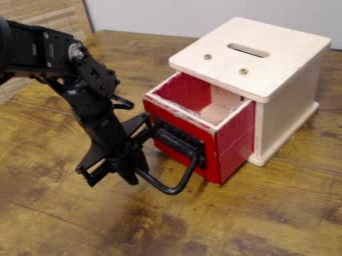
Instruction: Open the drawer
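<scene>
The red drawer [211, 128] sticks partway out of the cream-white cabinet [267, 62], and its inside shows from above. A large black loop handle [183, 181] hangs from its front, reaching down toward the table. My black gripper [132, 164] points steeply down at the left end of that handle and is shut on the loop's bar. The arm runs up and to the left from there. The fingertips are dark against the handle and hard to tell apart.
The cabinet stands on a worn wooden table [254, 215], with a slot [249, 48] in its top. A pale wall panel [201, 15] runs along the back, and a wood board [47, 12] stands at the top left.
</scene>
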`<state>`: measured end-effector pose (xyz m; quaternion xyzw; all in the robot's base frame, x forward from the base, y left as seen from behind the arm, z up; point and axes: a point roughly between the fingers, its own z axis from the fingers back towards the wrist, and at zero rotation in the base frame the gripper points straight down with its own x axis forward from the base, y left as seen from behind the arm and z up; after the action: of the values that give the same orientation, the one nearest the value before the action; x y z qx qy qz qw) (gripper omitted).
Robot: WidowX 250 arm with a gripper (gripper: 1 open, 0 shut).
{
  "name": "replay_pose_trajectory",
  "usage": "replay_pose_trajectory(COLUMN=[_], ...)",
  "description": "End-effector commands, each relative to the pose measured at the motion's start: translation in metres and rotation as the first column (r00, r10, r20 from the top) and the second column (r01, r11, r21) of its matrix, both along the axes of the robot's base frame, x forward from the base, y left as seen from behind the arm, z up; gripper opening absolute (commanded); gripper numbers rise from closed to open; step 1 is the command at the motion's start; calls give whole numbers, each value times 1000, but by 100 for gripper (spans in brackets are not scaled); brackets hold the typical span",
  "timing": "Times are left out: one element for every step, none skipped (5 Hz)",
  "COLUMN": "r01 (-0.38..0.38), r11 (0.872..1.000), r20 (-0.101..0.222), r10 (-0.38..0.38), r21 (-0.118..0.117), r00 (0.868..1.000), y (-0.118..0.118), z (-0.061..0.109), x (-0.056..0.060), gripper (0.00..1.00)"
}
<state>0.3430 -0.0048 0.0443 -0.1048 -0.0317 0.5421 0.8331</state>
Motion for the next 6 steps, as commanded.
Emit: replay_pose_trajectory(r01=[12, 61, 109, 88, 70, 54], r11=[999, 997, 992, 993, 993, 993], r20=[53, 51, 46, 41, 35, 29], r10=[-14, -64, -112, -92, -74, -57], r21=[37, 53, 68, 83, 96, 109], r00=[998, 997, 993, 995, 997, 998], y=[30, 24, 19, 20, 22, 23], z=[21, 21, 17, 13, 10, 7], x=[-1, -6, -10, -14, -18, -21], gripper=[0, 0, 0, 0, 0, 0])
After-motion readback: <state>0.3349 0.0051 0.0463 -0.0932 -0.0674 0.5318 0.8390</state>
